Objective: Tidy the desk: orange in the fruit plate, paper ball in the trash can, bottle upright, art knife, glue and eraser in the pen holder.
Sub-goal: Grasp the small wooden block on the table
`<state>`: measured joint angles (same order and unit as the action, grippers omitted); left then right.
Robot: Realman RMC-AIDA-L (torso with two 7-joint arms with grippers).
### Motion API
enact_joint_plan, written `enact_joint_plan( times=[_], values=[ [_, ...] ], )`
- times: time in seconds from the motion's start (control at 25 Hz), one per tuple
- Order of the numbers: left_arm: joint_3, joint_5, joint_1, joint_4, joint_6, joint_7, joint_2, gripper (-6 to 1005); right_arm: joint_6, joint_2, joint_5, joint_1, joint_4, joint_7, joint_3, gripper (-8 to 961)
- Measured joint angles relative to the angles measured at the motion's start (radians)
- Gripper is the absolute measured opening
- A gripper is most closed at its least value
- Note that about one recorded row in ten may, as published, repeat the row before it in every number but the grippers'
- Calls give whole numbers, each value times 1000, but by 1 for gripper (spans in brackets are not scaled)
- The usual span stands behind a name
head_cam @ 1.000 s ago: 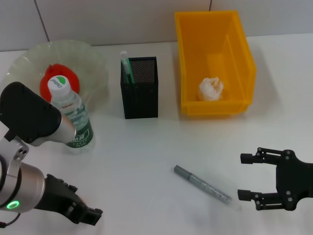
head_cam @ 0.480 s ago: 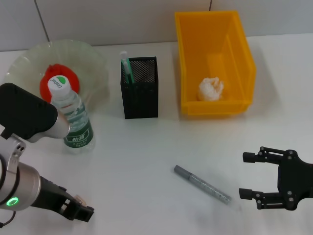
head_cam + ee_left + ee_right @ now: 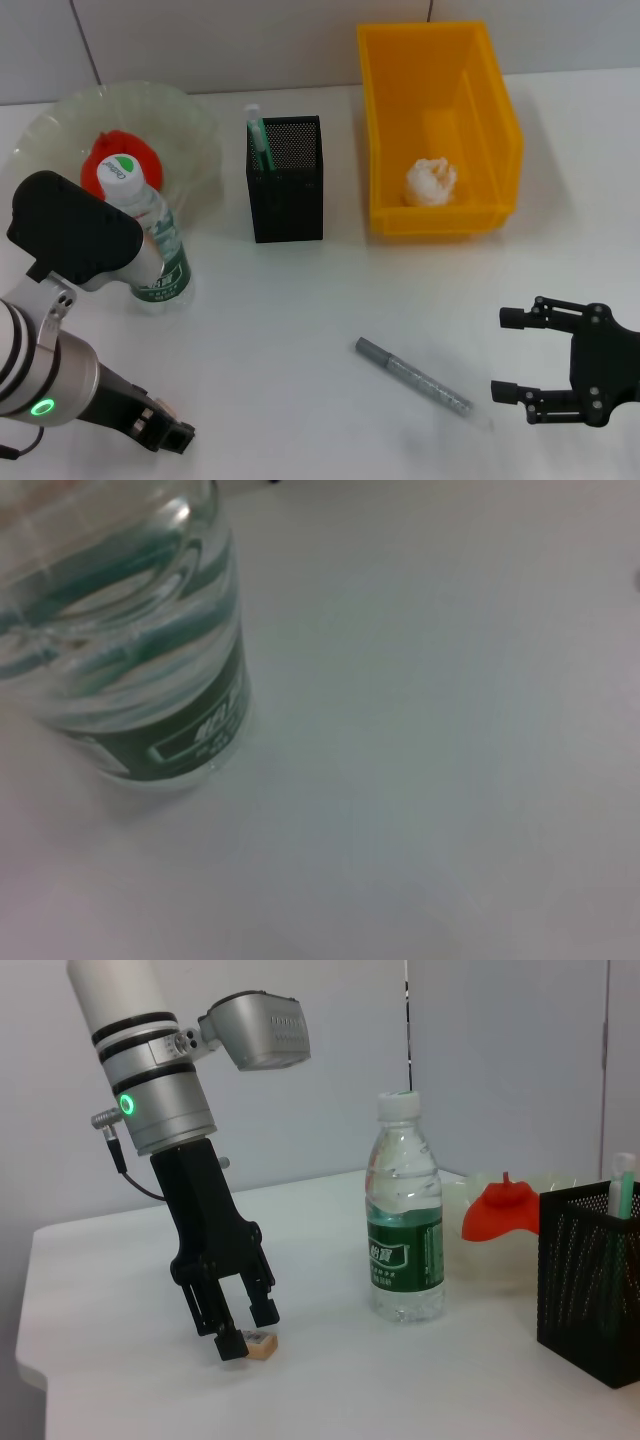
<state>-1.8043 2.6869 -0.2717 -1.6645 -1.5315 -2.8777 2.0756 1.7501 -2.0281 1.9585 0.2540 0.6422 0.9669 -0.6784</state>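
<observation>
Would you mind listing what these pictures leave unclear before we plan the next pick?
- Left gripper: in the right wrist view its tips stand at the eraser; whether they grip it cannot be told. The head view's lower edge crowds it.
- Orange: the bottle partly covers it in the head view.
- Pen holder: the mesh hides everything but one green stick.
- Glue: not identifiable anywhere.
- Bottle label: blurred in the left wrist view.

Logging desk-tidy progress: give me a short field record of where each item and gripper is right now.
bottle: upright, beside fruit plate
orange: in plate
paper ball: in trash can
art knife: flat on table
eraser: on table at left gripper tips
right gripper: open, near knife
pen holder: holds a green pen
</observation>
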Motion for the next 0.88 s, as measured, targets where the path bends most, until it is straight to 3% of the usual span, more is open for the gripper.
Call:
enact_joint_plan(
  times=[0.44,0.56,0.88],
  values=[
    [-10,29,-3,15,-8,0,-2,546,1,0,0,-2,-7,-1,0,815],
    [-16,31,-3,19,-7,1,-2,559,2,-1,0,-3,-7,-1,0,815],
    [-73,76,-24,17,1,0,1,472,0,-3,0,-4,-8,-1,0,816]
  ],
)
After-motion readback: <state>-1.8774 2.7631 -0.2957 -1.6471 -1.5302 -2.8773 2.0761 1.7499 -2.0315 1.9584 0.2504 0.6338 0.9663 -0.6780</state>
